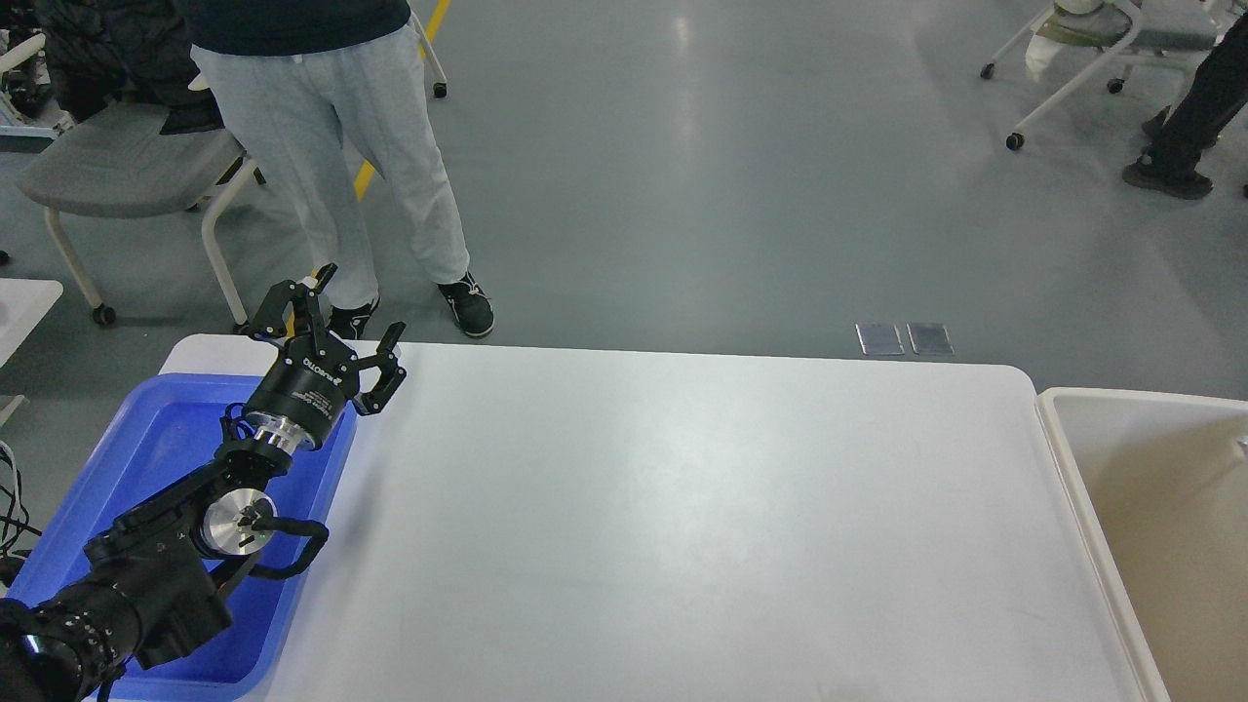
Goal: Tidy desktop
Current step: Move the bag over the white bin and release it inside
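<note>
The white desktop [682, 517] fills the middle of the head view, and nothing lies on its surface. My left gripper [339, 324] hangs over the far right rim of the blue plastic bin [146, 458], at the desktop's back left corner. Its fingers are spread open and hold nothing. My right arm and gripper are out of view.
A beige-white bin [1150, 526] stands against the desktop's right edge. A person in grey trousers [370, 166] stands just behind the back left corner. Wheeled chairs [117, 175] are on the floor at far left and far right.
</note>
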### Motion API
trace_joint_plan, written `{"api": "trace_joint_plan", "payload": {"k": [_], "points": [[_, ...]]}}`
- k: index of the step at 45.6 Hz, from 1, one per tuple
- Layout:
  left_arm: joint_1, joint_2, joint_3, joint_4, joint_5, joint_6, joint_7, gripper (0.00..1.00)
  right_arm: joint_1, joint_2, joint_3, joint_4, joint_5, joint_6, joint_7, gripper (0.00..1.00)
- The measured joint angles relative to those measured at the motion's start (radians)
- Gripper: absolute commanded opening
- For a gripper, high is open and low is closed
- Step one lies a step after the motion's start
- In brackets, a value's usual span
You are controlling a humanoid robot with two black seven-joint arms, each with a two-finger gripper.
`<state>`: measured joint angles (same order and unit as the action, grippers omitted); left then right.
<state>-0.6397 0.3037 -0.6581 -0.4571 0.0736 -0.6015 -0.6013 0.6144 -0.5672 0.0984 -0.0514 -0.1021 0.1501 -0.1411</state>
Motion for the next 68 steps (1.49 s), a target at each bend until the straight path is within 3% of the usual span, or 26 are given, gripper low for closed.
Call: {"api": "trace_joint_plan", "payload": {"k": [8, 25, 50, 51, 53, 54, 68], "points": [[0.000, 0.000, 0.000, 0.000, 0.000, 0.000, 0.000, 1.00, -0.072, 0.074, 0.097, -0.093, 0.025, -0.014, -0.001, 0.00], [0.000, 0.000, 0.000, 0.000, 0.000, 0.000, 0.000, 1.00, -0.161, 0.122, 0.177, -0.141, 0.042, -0.020, 0.013, 0.00], [0.000, 0.000, 0.000, 0.000, 0.000, 0.000, 0.000, 1.00, -0.064, 0.221, 0.115, -0.147, 0.042, -0.022, 0.015, 0.00], [0.000, 0.000, 0.000, 0.000, 0.000, 0.000, 0.000, 1.00, -0.059, 0.224, 0.112, -0.147, 0.042, -0.022, 0.015, 0.19], [0.000, 0.000, 0.000, 0.000, 0.000, 0.000, 0.000, 1.00, -0.049, 0.232, 0.106, -0.147, 0.042, -0.022, 0.015, 0.88], [0.000, 0.000, 0.000, 0.000, 0.001, 0.000, 0.000, 1.00, -0.045, 0.236, 0.104, -0.147, 0.041, -0.022, 0.015, 1.00], [0.000, 0.000, 0.000, 0.000, 0.001, 0.000, 0.000, 1.00, -0.003, 0.261, 0.086, -0.147, 0.042, -0.022, 0.016, 1.00]]}}
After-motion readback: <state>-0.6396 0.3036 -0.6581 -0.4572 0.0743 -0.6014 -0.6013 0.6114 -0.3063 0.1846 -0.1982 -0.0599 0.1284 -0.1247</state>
